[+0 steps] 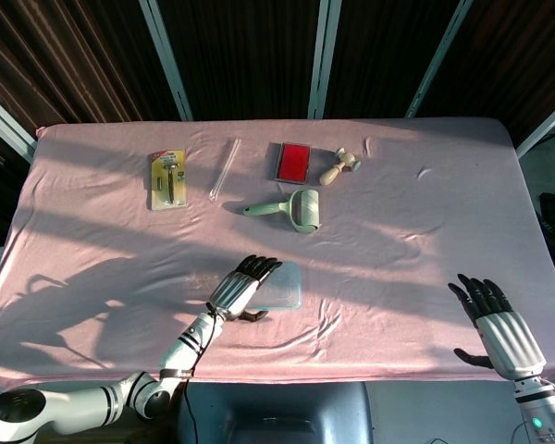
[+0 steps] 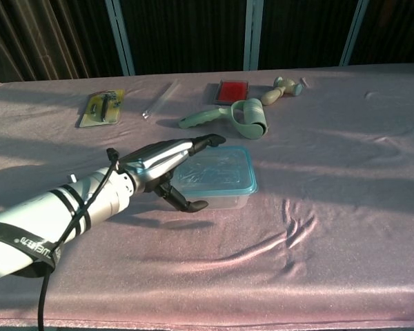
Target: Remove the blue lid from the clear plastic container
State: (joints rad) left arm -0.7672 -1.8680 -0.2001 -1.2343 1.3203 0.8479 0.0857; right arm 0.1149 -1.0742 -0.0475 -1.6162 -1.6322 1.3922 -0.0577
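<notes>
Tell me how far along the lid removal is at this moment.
Nothing looks finished: the blue lid sits flat on the clear plastic container. In hand: the left hand is at the container's near-left side, fingers stretched over the lid's edge and thumb low beside the wall; whether it touches cannot be told. The right hand is open, far off. Left: grip, peel the lid up, lift it clear.

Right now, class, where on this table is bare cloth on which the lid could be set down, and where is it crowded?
Bare cloth lies right of the container, out toward the right hand, and on the far right beyond the lint roller. The back middle is crowded: packaged tool, clear tube, red pad, wooden stamp. The left hand crowds the container's left side.
</notes>
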